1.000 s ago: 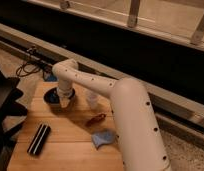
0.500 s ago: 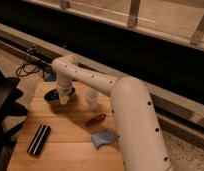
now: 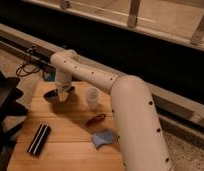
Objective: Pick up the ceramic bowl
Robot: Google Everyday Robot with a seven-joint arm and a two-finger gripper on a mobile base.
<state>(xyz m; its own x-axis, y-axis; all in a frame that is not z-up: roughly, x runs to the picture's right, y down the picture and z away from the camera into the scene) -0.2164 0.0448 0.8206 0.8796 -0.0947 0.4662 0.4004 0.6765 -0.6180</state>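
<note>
The ceramic bowl is dark and glossy and is held up over the back left of the wooden table. My gripper hangs from the white arm and reaches down onto the bowl's right side, touching its rim. The gripper's tip hides part of the bowl. A small translucent plastic cup stands upright just right of the bowl.
A red object lies in the middle of the table, a blue cloth in front of it, and a black box at the front left. Cables lie on the floor behind. A dark chair is at the left.
The gripper has risen at the bowl's right side. The bowl looks a little tilted. The cup and the other things have not moved.
</note>
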